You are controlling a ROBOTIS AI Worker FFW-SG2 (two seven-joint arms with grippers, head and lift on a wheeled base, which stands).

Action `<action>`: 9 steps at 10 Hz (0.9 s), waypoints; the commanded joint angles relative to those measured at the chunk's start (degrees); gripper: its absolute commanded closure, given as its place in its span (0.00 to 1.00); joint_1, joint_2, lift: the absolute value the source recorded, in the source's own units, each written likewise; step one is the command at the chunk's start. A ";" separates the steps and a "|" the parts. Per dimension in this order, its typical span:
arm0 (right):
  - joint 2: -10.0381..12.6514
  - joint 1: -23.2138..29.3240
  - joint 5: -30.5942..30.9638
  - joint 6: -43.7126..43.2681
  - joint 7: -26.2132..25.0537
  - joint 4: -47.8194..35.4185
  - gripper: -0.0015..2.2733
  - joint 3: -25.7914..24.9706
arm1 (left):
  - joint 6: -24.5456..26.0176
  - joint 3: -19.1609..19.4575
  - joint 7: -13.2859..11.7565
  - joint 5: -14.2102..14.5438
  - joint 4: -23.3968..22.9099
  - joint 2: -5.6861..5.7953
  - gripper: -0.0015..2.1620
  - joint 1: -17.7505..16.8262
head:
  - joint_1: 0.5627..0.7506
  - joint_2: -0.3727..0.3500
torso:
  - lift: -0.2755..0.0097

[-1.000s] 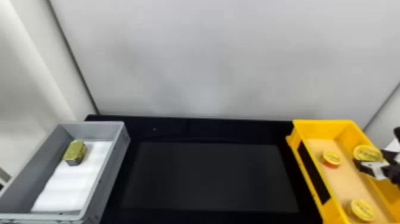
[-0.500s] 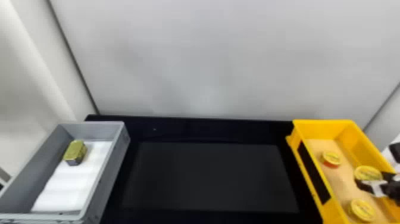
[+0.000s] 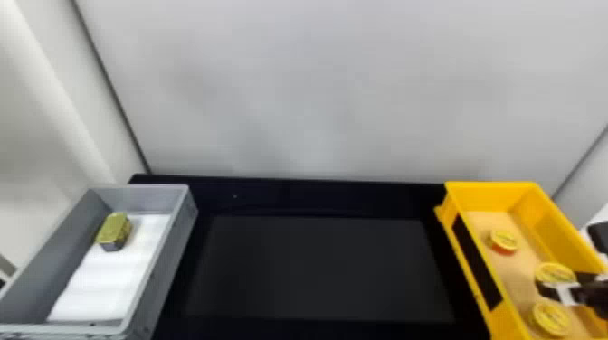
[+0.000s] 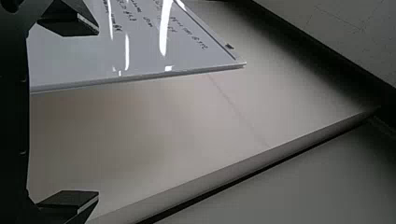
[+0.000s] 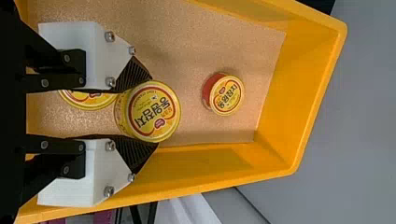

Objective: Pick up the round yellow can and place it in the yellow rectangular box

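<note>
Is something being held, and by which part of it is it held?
The right tool holds a round yellow can by opposite sides of its curved wall. The left tool is open and holds nothing.

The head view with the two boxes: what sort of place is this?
Probably a robot test station: a black table before a plain pale wall, with a grey plastic box on the left and a yellow plastic box holding round yellow cans on the right.
</note>
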 commanded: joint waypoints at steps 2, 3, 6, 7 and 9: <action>-0.52 -0.20 -0.02 0.11 0.66 -0.84 0.28 -0.21 | 0.11 0.01 0.00 -0.02 -0.05 -0.24 0.02 0.09 | 0.66 0.53 | 0.77; -0.60 -0.37 -0.02 0.20 0.75 -0.93 0.26 -0.30 | 0.11 0.01 -0.09 -0.02 -0.05 -0.24 0.02 0.00 | 0.66 0.53 | 0.77; -0.78 -0.29 -0.02 0.20 1.10 -0.93 0.17 -0.03 | 0.11 0.01 -0.09 -0.02 -0.05 -0.24 0.02 0.00 | 0.66 0.53 | 0.77; -0.78 -0.29 -0.02 0.38 1.62 -0.67 0.11 -0.12 | 0.11 0.01 -0.09 -0.02 -0.05 -0.24 0.02 0.00 | 0.66 0.53 | 0.77; -0.87 -0.29 -0.02 0.29 1.98 -0.58 0.03 -0.03 | 0.11 0.10 -0.09 -0.02 -0.05 -0.24 0.02 0.00 | 0.66 0.53 | 0.77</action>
